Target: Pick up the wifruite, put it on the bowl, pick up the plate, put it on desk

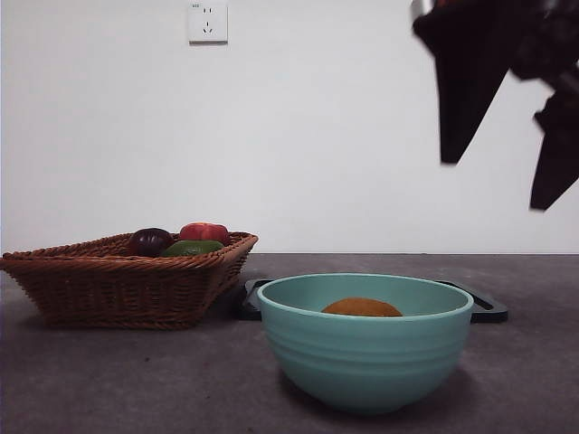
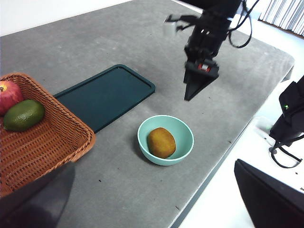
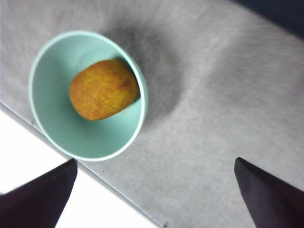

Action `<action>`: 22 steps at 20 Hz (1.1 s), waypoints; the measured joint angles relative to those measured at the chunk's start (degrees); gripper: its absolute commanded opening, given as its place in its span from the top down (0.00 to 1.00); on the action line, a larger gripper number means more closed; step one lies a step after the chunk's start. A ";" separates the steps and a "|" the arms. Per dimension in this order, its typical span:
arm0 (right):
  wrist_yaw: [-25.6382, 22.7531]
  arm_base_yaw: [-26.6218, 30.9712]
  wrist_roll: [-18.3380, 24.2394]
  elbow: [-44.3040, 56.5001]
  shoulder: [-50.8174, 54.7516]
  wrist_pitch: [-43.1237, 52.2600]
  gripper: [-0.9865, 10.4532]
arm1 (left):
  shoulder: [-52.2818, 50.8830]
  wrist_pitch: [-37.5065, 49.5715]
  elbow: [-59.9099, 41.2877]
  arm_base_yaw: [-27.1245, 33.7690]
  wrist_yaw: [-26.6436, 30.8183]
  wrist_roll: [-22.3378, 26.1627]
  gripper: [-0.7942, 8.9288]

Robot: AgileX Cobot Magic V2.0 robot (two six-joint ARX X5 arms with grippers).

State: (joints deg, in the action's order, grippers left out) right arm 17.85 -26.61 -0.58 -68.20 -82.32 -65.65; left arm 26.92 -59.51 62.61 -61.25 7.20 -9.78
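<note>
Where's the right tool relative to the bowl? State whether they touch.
Apart. The left wrist view shows the right tool hanging above the desk, clear of the bowl, which holds the wifruite.

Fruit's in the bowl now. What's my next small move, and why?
Probably lower the right gripper into the bowl beside the dark plate. The fruit lies in the bowl, that gripper hangs empty above the desk, and the plate is untouched.

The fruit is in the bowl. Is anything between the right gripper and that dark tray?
Nothing visible blocks it. The right gripper hangs in open air above the desk; the dark tray lies bare, between the wicker basket and the bowl, which holds the wifruite.
</note>
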 measured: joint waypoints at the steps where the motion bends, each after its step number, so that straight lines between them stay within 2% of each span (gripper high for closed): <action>1: -0.17 -0.72 0.26 0.00 -1.36 0.20 0.40 | 0.00 0.00 0.00 0.00 0.00 0.00 0.34; 15: -4.94 -5.60 0.63 0.00 -16.02 4.70 0.42 | 0.00 0.02 0.00 0.00 0.00 0.00 0.34; 16: -5.38 -5.86 0.66 0.00 -16.48 5.64 0.43 | 0.00 0.07 0.00 0.00 0.00 0.00 0.34; 22: -5.44 -6.34 0.66 0.00 -17.05 8.11 0.67 | 0.00 0.07 0.00 0.00 0.00 0.00 0.34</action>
State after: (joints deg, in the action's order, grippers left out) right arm 12.40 -32.95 0.08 -68.20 -99.37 -57.54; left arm 26.92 -59.44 62.61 -61.25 7.20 -9.78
